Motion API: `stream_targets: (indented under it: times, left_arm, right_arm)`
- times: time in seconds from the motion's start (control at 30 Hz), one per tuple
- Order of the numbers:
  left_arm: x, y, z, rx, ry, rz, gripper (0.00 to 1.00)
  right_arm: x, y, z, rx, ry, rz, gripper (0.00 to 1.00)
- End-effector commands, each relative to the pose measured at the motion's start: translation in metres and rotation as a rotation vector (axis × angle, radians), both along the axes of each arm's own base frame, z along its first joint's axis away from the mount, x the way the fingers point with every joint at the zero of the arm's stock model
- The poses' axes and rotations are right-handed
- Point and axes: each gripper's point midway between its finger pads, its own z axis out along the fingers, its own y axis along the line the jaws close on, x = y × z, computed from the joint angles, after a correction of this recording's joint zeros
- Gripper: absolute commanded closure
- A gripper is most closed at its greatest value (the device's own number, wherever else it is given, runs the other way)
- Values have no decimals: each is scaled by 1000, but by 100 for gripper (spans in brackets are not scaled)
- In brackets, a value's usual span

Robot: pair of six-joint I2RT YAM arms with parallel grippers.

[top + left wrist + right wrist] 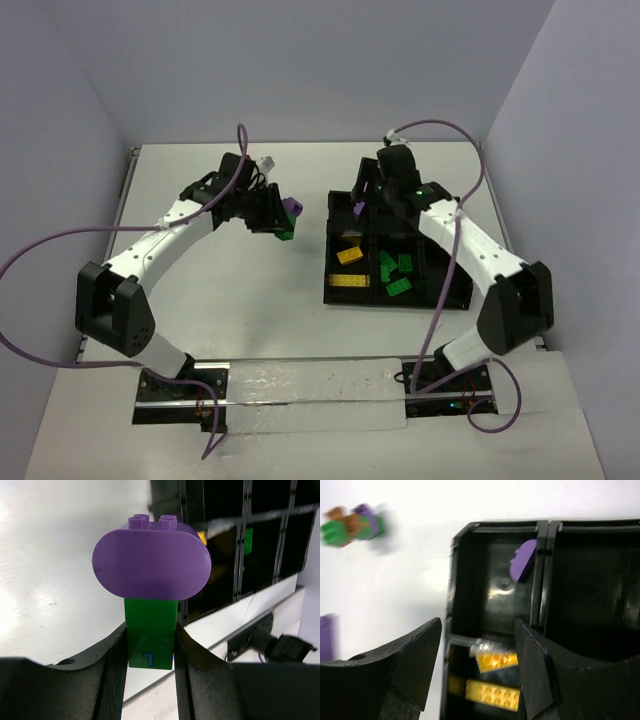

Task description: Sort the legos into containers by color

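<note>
A green brick (pixel 150 617), topped by a purple brick (pixel 150 565), is being clamped by the narrowed left gripper (pixel 150 632); its printed "1" is being shown in the wrist view alone. The right gripper (pixel 479 625) is being held spread wide above a purple brick in the tray (pixel 542 585).

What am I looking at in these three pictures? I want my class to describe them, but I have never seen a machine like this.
Two white robot arms stand at a table's near edge. One picture looks down from above; the other two come from cameras on each wrist. The left tool is shut on a small green plastic brick topped by a purple rounded brick. The right tool hangs open and empty over a flat black plastic tray, whose compartments hold yellow bricks and green bricks.
</note>
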Motion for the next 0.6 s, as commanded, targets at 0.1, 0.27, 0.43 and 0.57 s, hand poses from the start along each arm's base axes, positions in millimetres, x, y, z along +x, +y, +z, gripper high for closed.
stream_targets:
  times: [0.1, 0.27, 0.43, 0.57]
  left_arm:
    - [-33, -31, 34, -253, -100, -234, 100]
    - [-43, -35, 28, -285, -75, -276, 100]
    - [-36, -29, 11, -218, -57, -234, 100]
    - [-18, -18, 3, -134, -83, -137, 100]
  right_arm:
    - [-41, 31, 41, 164, -85, 231, 32]
    - [-57, 50, 55, 205, -99, 378, 28]
    - [-64, 63, 53, 230, -5, 383, 24]
    - [-70, 78, 47, 254, 37, 329, 24]
